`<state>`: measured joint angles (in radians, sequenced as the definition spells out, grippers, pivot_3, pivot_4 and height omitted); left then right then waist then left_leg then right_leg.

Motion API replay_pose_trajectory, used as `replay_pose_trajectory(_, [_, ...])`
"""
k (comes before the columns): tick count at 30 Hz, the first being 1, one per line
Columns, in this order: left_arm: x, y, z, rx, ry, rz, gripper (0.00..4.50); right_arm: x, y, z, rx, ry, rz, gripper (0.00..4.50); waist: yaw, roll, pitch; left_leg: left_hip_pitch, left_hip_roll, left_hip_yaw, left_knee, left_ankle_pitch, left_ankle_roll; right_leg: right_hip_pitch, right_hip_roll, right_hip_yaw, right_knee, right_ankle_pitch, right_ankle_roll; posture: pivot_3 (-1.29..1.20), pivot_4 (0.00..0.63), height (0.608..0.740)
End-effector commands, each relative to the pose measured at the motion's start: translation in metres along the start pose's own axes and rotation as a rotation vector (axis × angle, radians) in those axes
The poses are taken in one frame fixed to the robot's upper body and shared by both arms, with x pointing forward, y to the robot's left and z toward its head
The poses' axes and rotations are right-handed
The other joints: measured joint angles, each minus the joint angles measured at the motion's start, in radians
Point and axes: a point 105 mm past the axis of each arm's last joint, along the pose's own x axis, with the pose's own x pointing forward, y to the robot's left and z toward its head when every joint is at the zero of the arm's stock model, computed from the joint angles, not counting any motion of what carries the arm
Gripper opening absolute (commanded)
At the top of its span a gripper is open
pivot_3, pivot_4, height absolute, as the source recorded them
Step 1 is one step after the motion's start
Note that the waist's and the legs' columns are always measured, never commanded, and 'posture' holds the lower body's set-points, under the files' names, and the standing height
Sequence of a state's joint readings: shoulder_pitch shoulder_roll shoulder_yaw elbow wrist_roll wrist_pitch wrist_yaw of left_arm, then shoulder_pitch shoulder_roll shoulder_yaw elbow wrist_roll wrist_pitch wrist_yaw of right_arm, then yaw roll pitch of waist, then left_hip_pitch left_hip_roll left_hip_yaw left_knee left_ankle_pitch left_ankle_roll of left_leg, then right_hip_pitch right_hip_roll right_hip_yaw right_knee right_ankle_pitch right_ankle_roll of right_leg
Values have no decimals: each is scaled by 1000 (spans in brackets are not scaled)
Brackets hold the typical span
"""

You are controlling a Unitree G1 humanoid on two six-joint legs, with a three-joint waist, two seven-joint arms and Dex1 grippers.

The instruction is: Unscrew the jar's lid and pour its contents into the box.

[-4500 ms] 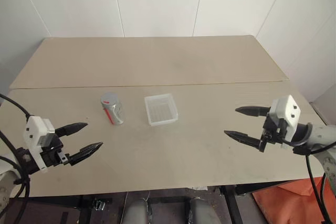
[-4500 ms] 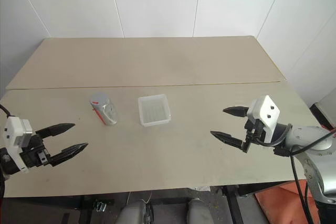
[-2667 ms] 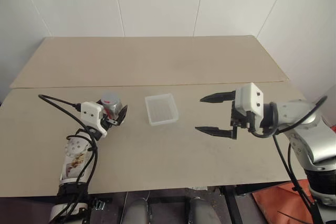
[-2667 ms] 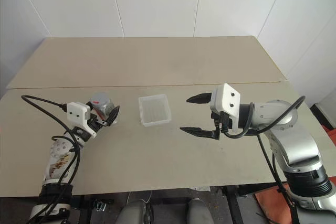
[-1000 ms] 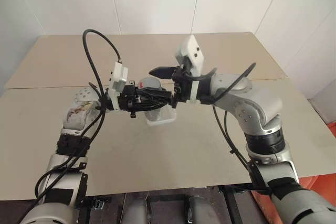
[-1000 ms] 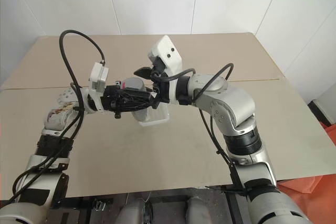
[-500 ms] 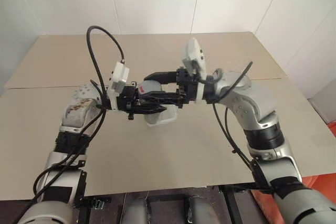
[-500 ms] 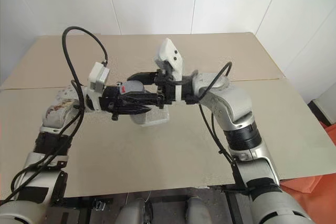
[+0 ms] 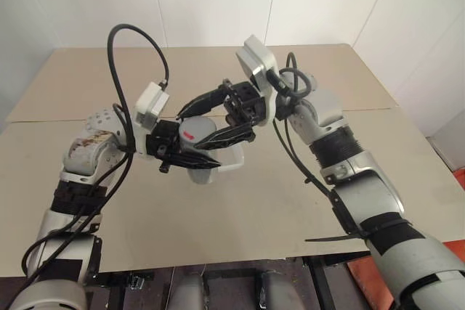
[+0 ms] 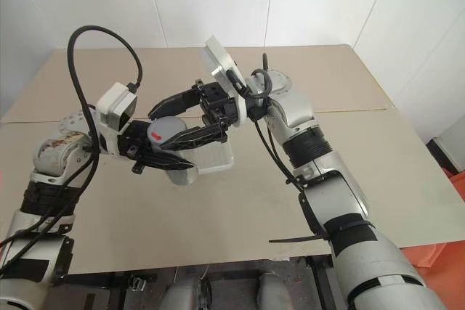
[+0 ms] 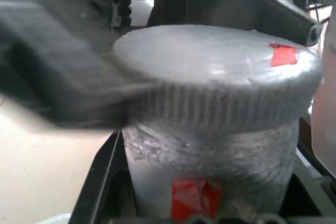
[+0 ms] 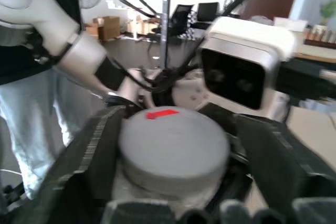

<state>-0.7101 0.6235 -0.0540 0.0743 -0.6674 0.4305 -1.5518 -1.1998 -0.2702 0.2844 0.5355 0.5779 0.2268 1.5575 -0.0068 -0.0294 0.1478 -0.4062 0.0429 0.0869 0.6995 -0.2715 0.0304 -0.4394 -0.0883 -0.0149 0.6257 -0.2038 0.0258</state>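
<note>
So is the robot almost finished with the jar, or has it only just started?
Only just started. Done: the left gripper has the jar lifted off the table. In hand: the right gripper has its fingers open on either side of the lid, which is on the jar. Left to do: unscrew the lid, then pour the bits into the box, which sits on the table.

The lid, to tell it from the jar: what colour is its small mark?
Red, on the grey lid; clearest in the left wrist view.
</note>
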Motion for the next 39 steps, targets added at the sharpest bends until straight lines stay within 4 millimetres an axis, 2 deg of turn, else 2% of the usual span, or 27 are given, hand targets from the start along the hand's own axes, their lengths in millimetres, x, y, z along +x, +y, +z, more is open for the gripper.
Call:
replay_pose_trajectory(1, [-6,8,13,82,-43,89,1965,-25,2,9,-71,-11,-141,4475,3,0,0,0,0,0,0,0,0,0,0,0,0,0,0,0,150,740])
replay_pose_trajectory(5, [-19,17,4,82,-33,202,1965,-45,18,21,-102,-39,-302,4475,4,0,0,0,0,0,0,0,0,0,-1,0,0,0,0,0,150,740])
replay_pose_trajectory(8, [-25,24,-2,90,-24,277,1965,-46,27,23,-117,-11,-433,4475,-3,0,0,1,0,0,0,0,-1,-1,0,0,1,0,0,0,150,740])
replay_pose_trajectory(10, [-25,29,-4,97,-20,308,1965,-41,28,23,-105,17,-515,4475,-9,0,0,1,1,0,-1,1,-1,-1,0,1,2,0,0,0,150,740])
replay_pose_trajectory(14, [-20,38,-9,108,-13,328,1965,-17,27,17,-83,70,-597,4475,-8,0,0,2,0,0,-1,1,-1,-1,0,1,3,0,0,0,150,740])
replay_pose_trajectory(18, [-14,39,-6,119,-22,311,1965,0,9,10,-74,132,-692,4475,-7,0,0,1,0,1,0,1,-1,-1,0,1,2,0,0,0,150,740])
replay_pose_trajectory(24, [-13,38,-5,125,-23,299,1965,2,-15,-2,-60,193,-803,4475,-6,0,0,1,-1,0,0,1,-1,-1,0,1,2,0,0,0,150,740])
replay_pose_trajectory(29, [-15,33,-4,130,-17,297,1965,-10,-20,-1,-42,173,-839,4475,-6,0,0,0,-1,0,-1,0,-1,-1,0,0,1,0,0,0,150,740])
replay_pose_trajectory(39, [-33,20,-3,109,14,302,1965,-61,-5,11,-15,116,-898,4475,-7,0,0,0,0,-1,-1,0,0,-1,0,0,1,0,0,0,150,740])
